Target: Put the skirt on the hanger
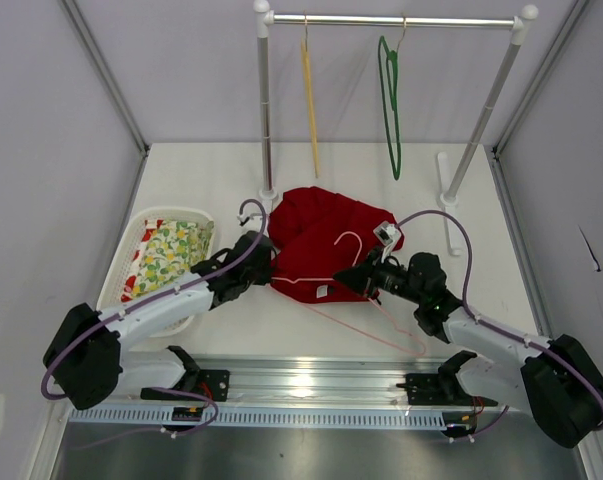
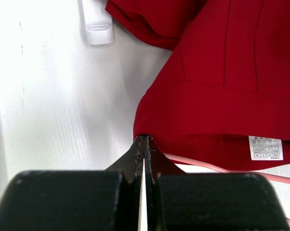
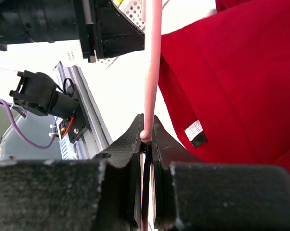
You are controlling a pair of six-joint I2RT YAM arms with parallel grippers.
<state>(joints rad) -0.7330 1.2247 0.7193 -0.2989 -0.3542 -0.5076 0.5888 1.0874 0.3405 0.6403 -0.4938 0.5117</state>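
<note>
The left fingers (image 2: 142, 147) are clenched tight, with only a hairline of light showing between them. Their tips touch the lower corner of the red skirt (image 2: 231, 86). Whether any cloth is caught between them I cannot tell. The skirt lies rumpled on the white desk (image 2: 63, 96), spreading ahead of these fingers and off to their right. A small white label (image 2: 265, 147) sits on its hem to the right of the tips.

The right fingers (image 3: 140, 134) are grasping the pink hanger (image 3: 152, 62), pinching its thin wire between their tips. From the pinch the wire runs straight ahead of them, along the edge of the skirt, which fills the space to their right. In this view the label lies just to the right of the tips.

From above, the two sets of fingers face each other across the near edge of the skirt, with one straight run of hanger wire between them. The hanger's hook lies on the red cloth beyond the right fingers, and another side of the wire trails back over the desk beside the right arm.

Behind the left fingers, beside the left arm, a white basket (image 1: 121, 270) holds a yellow-green floral cloth (image 1: 171, 252). Far beyond both sets of fingers stands a rack (image 1: 401, 19) with a yellow hanger (image 1: 309, 100) and a green hanger (image 1: 391, 110) on its rail.
</note>
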